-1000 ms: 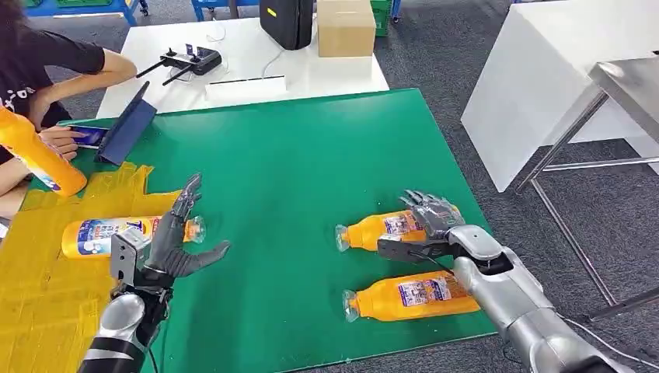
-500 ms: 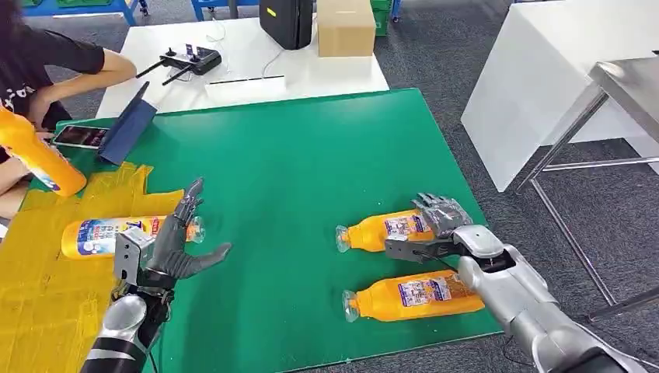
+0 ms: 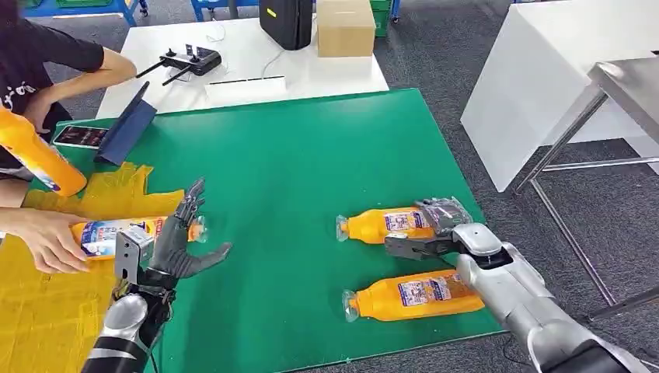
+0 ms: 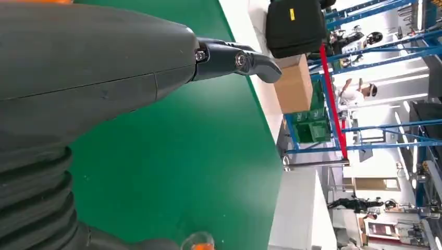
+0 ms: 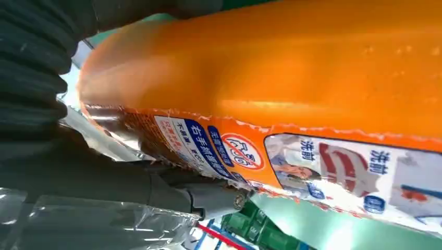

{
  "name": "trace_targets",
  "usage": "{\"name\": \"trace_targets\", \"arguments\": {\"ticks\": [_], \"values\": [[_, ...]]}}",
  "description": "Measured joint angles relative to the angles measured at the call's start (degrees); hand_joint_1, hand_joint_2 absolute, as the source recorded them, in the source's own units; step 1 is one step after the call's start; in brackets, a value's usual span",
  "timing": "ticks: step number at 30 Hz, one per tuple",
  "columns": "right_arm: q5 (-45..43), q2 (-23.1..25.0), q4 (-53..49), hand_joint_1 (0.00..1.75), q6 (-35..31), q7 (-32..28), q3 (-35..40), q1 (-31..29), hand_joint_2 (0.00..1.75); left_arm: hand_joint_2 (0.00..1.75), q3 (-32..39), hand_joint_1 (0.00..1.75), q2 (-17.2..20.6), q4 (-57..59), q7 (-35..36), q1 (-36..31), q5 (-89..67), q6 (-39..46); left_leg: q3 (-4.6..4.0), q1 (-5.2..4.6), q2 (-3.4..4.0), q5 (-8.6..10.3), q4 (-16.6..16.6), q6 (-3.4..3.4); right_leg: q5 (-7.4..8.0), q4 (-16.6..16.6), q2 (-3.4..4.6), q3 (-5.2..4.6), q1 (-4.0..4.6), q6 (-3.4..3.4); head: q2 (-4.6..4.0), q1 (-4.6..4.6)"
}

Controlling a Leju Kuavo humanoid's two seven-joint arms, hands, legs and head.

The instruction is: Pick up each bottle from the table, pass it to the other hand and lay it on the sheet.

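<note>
Two orange bottles lie on the green table (image 3: 295,171). My right hand (image 3: 437,227) grips the farther bottle (image 3: 381,225) at its base end; in the right wrist view this bottle (image 5: 292,78) rests against my right hand (image 5: 104,182). The nearer bottle (image 3: 416,295) lies free beside my right forearm. A third bottle (image 3: 116,233) lies on the yellow sheet (image 3: 47,303), with a person's hand (image 3: 50,241) on it. My left hand (image 3: 175,242) hovers open over that bottle's neck, its fingers (image 4: 234,58) spread over the green.
In front of a person at the far left stands an upright orange bottle (image 3: 39,159). A dark tablet case (image 3: 124,124) and a phone (image 3: 78,136) lie at the table's back left. Behind stands a white table with a controller (image 3: 190,61) and a box (image 3: 346,27).
My right hand's fingers have closed around the farther bottle, which has shifted slightly. A person's hand has come onto the bottle on the sheet. My left hand has barely moved.
</note>
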Motion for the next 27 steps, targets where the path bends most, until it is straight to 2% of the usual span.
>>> {"name": "trace_targets", "arguments": {"ticks": [9,15,25,27], "values": [[1.24,2.73,1.14,1.75,-4.28,1.03,-0.48,0.32,1.75,1.75,-0.02,0.0,-0.13,0.02,0.0,-0.01,0.39,0.0,0.0,0.01,-0.01,0.01,0.0,-0.01,0.0,0.01,0.0,-0.02,0.02,0.0,0.0,-0.02],[1.46,5.04,-1.26,1.75,-13.17,3.17,-4.8,3.24,1.75,1.75,0.0,0.0,-0.35,0.0,0.98,0.04,2.08,-2.2,-0.04,0.01,-0.02,0.0,0.0,-0.01,0.0,0.01,-0.01,-0.03,0.01,0.0,0.0,-0.02],[1.14,6.77,-4.33,1.75,-14.22,3.26,-8.7,5.4,1.75,1.75,-0.02,0.0,-0.66,-0.02,1.31,0.05,2.9,-3.23,-0.04,0.0,-0.03,0.0,0.0,0.0,0.0,0.01,-0.05,-0.03,0.0,0.0,0.0,-0.02],[0.59,7.45,-5.81,1.75,-17.25,2.56,-9.96,6.55,1.75,1.75,-0.13,0.0,-0.7,-0.02,2.03,0.06,4.19,-5.48,-0.04,0.0,-0.05,0.0,0.0,0.0,-0.01,0.01,-0.08,-0.03,0.0,0.0,0.0,0.0]]}}
